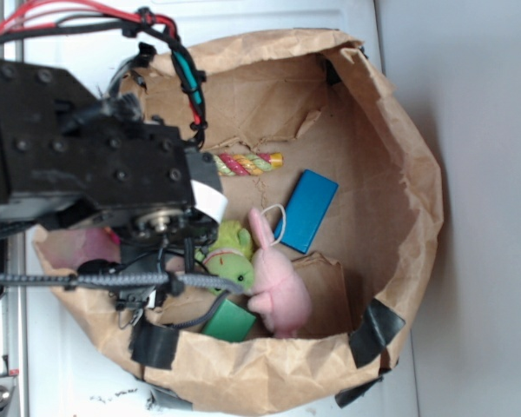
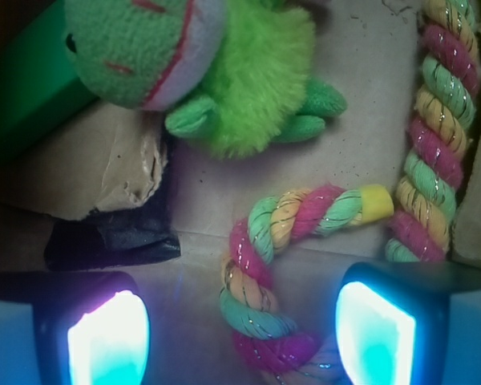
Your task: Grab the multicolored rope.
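Paper bag (image 1: 417,174) with its rim rolled down stands on a white surface (image 1: 469,347); black tape (image 1: 375,328) patches its near rim.

Exterior view: the arm (image 1: 87,148) covers the left side of the bag, red and black cables (image 1: 169,43) running over it. Only a straight stretch of the rope (image 1: 248,163) shows, lying on the bag floor toward the far side, just right of the arm, its yellow tip pointing right. Right of it lies a blue block (image 1: 307,210). Nearer, the green plush (image 1: 230,256) sits touching the pink bunny (image 1: 276,282). A green block (image 1: 229,321) lies by the near wall, just beside the bunny.

Wrist view: the gripper (image 2: 242,333) hangs over the rope (image 2: 276,273), jaws set wide, two glowing pads (image 2: 108,341) at the bottom of the frame. The rope's hooked end curls between the pads, closer to the right one; whether it touches that pad, cannot tell. Nothing is clamped. The hook's yellow tip lies just beside the rope's long straight run, which goes up the right edge. Strands are pink-red, yellow and light green. The green plush (image 2: 224,72) lies at the top, apart from the hook. A green block (image 2: 24,80) shows at upper left. Black tape (image 2: 112,237) lies on torn cardboard at left.
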`<state>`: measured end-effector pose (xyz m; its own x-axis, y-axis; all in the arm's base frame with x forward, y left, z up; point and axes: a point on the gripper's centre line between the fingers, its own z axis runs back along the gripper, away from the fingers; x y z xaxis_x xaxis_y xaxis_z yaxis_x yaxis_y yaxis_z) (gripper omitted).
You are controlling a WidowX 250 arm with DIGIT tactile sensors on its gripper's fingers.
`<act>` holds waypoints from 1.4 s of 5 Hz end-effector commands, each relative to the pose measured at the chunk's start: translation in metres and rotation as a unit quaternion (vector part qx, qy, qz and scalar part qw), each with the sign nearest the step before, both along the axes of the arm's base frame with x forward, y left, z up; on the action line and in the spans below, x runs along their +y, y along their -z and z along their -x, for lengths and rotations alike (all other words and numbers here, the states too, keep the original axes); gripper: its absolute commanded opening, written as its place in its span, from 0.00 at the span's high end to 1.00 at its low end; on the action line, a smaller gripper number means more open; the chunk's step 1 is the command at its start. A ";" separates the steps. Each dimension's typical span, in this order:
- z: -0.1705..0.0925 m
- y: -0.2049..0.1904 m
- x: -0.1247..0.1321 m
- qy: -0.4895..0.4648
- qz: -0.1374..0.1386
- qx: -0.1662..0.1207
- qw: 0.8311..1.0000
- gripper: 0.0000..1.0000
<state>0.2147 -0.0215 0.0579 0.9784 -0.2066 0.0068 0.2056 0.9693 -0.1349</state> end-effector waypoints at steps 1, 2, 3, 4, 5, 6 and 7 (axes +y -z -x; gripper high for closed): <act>-0.008 -0.004 0.004 0.002 -0.006 -0.011 1.000 0.00; -0.009 0.000 0.000 0.008 -0.012 -0.010 1.000 0.00; -0.009 0.007 -0.005 0.013 -0.022 -0.008 1.000 0.00; -0.009 0.016 -0.010 0.020 -0.031 -0.003 0.999 0.00; -0.006 0.022 -0.011 0.025 -0.035 0.002 0.999 0.00; -0.004 0.025 -0.015 0.036 -0.029 0.005 0.999 0.00; -0.007 0.028 -0.019 0.043 -0.024 0.015 0.999 0.00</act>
